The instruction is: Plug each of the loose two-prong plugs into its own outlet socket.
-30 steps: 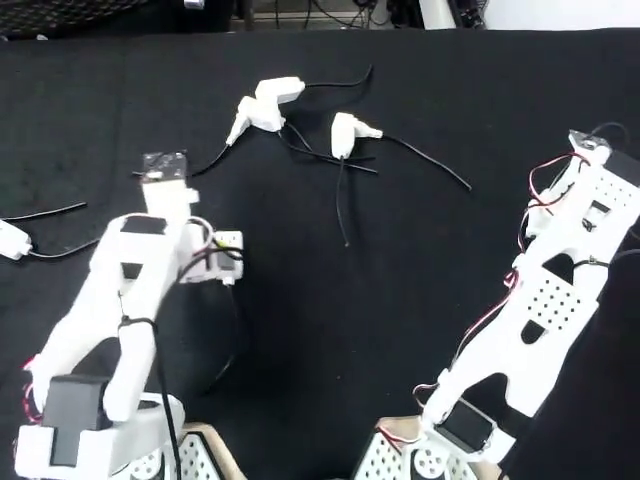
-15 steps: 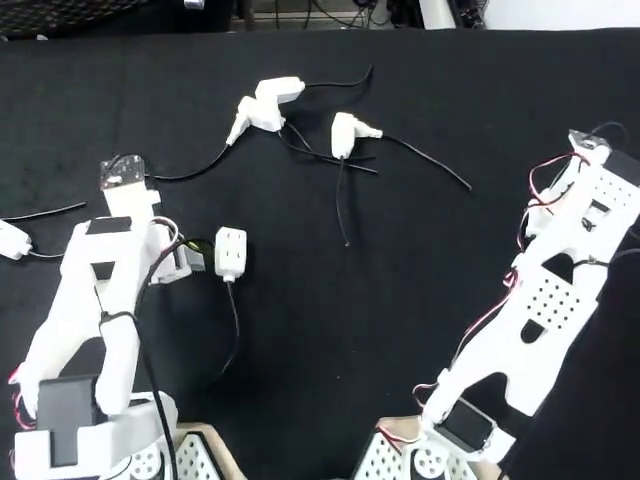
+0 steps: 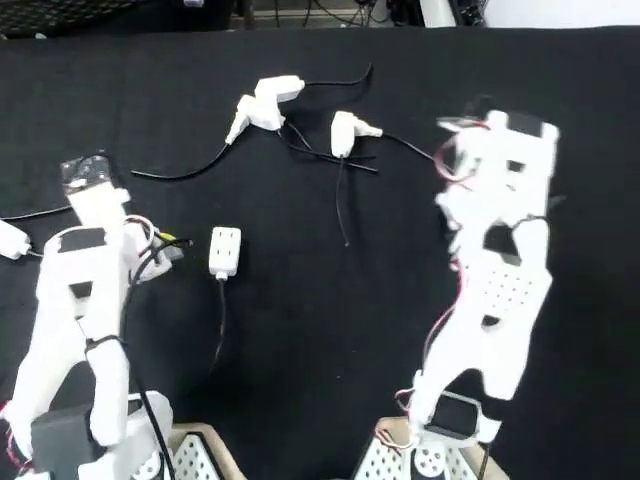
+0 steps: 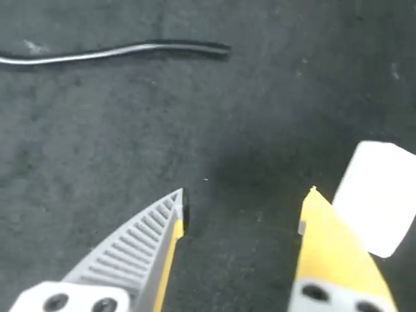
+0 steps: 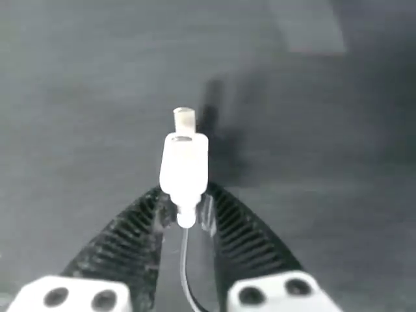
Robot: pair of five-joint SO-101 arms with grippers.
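A white outlet socket (image 3: pixel 224 251) lies on the black table, its cord trailing toward the front. My left gripper (image 4: pixel 247 195) stands open just left of the socket (image 4: pixel 376 196), with nothing between its fingers; in the high view the left gripper (image 3: pixel 160 250) sits beside it. My right gripper (image 5: pixel 185 195) is shut on a white two-prong plug (image 5: pixel 184 159), prongs pointing away and the cord running back between the fingers. In the high view the right gripper (image 3: pixel 452 165) hangs over the table's middle right. Another white plug (image 3: pixel 345 132) lies at the back centre.
Two white connectors (image 3: pixel 265 104) lie joined at the back with black cords crossing near them. A loose black cable (image 4: pixel 117 52) runs by the left gripper. A small white piece (image 3: pixel 10 240) sits at the left edge.
My left gripper let go of the socket and drew back to the left; the socket now rests on the table. My right arm swung from the right edge toward the middle.
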